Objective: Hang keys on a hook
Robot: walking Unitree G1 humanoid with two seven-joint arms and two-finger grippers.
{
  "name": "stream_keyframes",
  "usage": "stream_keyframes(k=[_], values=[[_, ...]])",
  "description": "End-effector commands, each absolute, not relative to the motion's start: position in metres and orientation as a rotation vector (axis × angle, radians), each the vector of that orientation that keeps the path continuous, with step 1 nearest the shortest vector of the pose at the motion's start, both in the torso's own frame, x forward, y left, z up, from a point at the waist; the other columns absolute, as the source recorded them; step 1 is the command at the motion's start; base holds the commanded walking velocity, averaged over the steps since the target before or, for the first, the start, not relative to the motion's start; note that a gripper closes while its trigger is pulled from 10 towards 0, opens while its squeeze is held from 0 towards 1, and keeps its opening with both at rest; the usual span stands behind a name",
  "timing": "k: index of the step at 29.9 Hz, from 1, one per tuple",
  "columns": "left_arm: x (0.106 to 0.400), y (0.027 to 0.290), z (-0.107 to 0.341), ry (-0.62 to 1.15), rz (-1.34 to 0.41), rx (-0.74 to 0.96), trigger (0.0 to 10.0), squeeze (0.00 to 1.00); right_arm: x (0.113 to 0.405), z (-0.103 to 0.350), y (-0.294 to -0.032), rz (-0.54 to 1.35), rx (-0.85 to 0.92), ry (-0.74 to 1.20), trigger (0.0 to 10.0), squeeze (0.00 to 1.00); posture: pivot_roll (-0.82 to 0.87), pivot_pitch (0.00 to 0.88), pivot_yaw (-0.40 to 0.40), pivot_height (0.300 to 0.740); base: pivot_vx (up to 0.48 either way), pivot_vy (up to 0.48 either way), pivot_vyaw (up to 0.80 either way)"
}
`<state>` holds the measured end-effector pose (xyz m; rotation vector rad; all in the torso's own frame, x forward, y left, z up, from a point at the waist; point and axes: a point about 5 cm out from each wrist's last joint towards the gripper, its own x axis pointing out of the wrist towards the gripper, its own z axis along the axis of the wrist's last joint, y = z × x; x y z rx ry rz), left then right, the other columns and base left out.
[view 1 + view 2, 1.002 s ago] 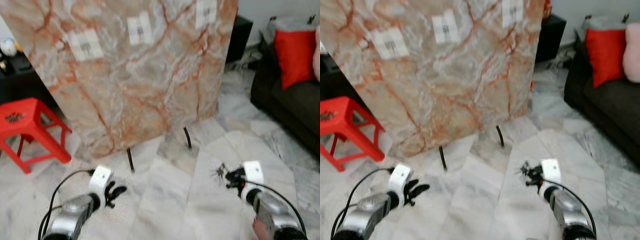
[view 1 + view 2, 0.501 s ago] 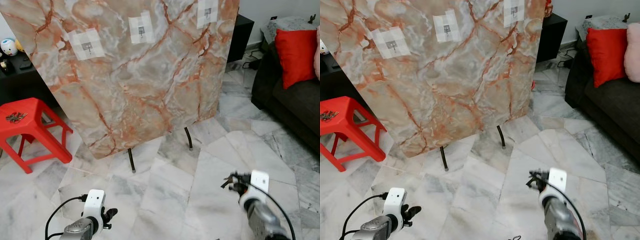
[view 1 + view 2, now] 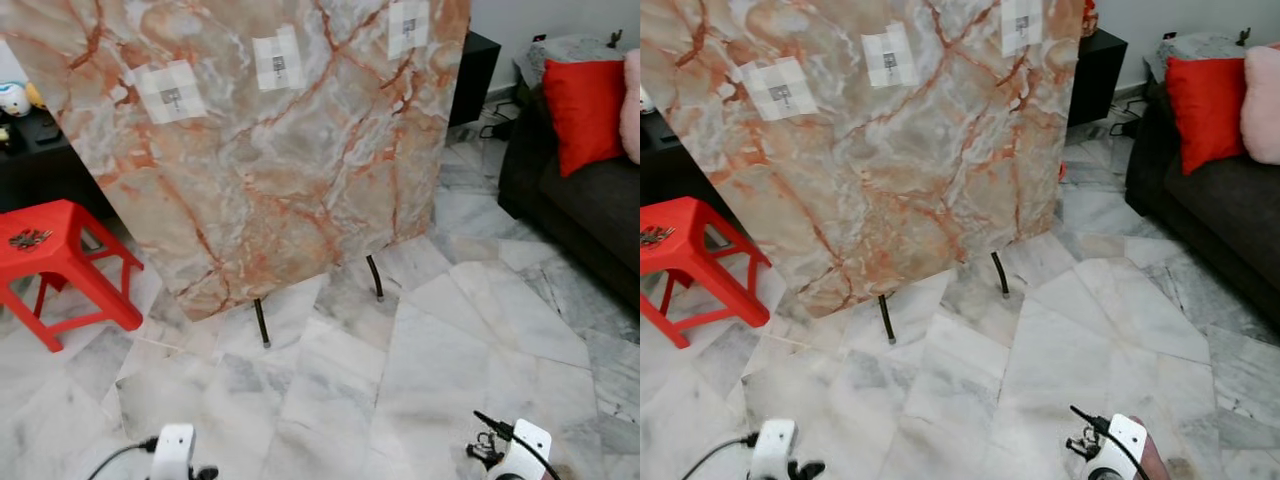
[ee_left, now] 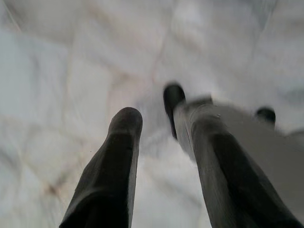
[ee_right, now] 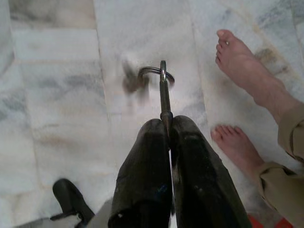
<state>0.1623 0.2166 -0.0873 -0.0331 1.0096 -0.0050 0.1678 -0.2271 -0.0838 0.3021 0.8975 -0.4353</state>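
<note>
Jaws of the right gripper [image 5: 167, 126] clenched on the keys [image 5: 159, 78], low at the frame's bottom right; left gripper [image 4: 156, 128] released, idle. Best raised steadily toward a hook [image 3: 277, 66] on the marble board [image 3: 300, 170], upper centre, with the ring kept facing outward and the swing damped.

A large marble-patterned board [image 3: 270, 140] veined in orange stands tilted on thin black legs [image 3: 262, 325] over a pale grey marble-tile floor [image 3: 420, 340]. Left of the board sits a red stool [image 3: 50, 265] before a black cabinet [image 3: 45, 160]. Right of the board is a dark sofa [image 3: 590, 215] with a red cushion [image 3: 590, 100].
</note>
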Motion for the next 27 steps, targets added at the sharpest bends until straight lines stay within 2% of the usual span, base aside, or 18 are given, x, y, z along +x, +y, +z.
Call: stream_keyframes(k=[1,10,14,27], values=[[0.153,0.211,-0.093,1.045,-0.008,0.001,10.0,0.0,0.157,-0.089,-0.226,-0.442,0.304,0.941,10.0,0.0,-0.13,0.047,0.053,0.74,0.0,0.0,0.0],[0.145,0.197,-0.098,1.077,-0.026,0.011,10.0,0.0,0.153,-0.091,-0.226,-0.43,0.28,0.961,10.0,0.0,-0.15,0.024,0.064,0.74,0.0,0.0,0.0],[0.14,0.191,-0.101,1.098,-0.028,0.01,10.0,0.0,0.158,-0.089,-0.223,-0.423,0.292,0.947,10.0,0.0,-0.15,0.009,0.07,0.74,0.0,0.284,0.0],[0.144,0.198,-0.099,1.098,-0.017,-0.013,10.0,0.0,0.159,-0.09,-0.217,-0.397,0.285,0.957,10.0,0.0,-0.16,0.0,0.084,0.74,0.0,0.311,0.0]])
